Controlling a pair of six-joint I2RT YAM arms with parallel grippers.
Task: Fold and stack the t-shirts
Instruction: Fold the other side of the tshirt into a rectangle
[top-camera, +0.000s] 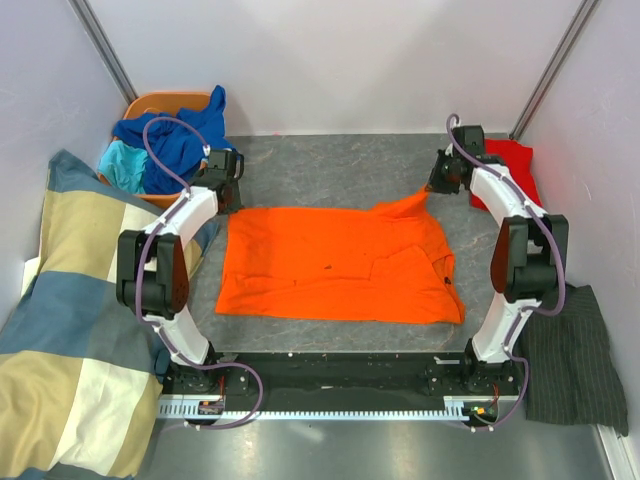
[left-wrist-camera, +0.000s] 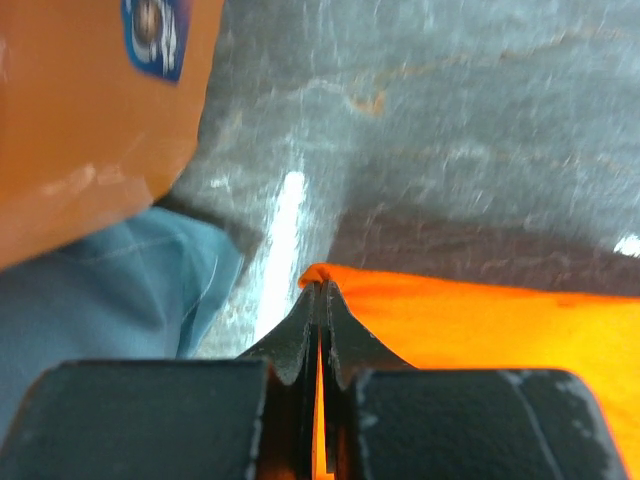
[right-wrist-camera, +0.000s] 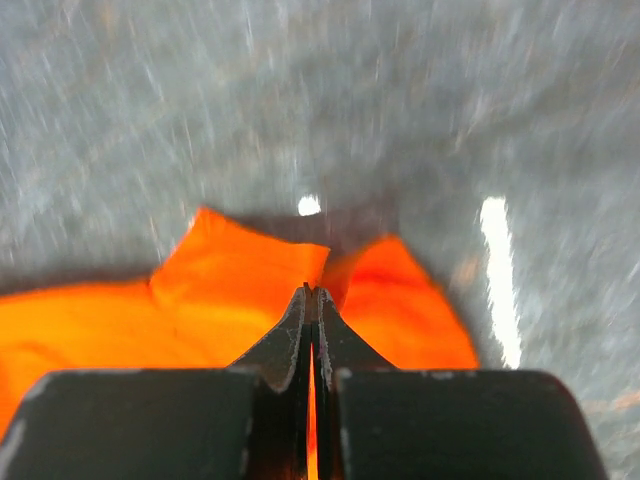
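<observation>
this looked like a robotics lab cell, not a home. plain white panel walls (top-camera: 330, 60) with bare metal posts (top-camera: 105, 45) closed in a grey stone-patterned table (top-camera: 330, 160) at 9, 12 and 3 o'clock. at 6 o'clock the left arm (top-camera: 165, 265) and the right arm (top-camera: 520, 255) stood bolted to a black base plate (top-camera: 330, 370) along a slotted metal rail (top-camera: 330, 410), with purple cables (top-camera: 148, 138) looping over them.

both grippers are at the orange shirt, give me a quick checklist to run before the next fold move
1. left gripper shut on the far left corner of the orange t-shirt: ok
2. right gripper shut on its far right edge: ok
3. shirt lying flat: not ok, rumpled on its right side
4. red t-shirt apart from the orange one: ok
5. one layer or two in each grip: cannot tell
</observation>
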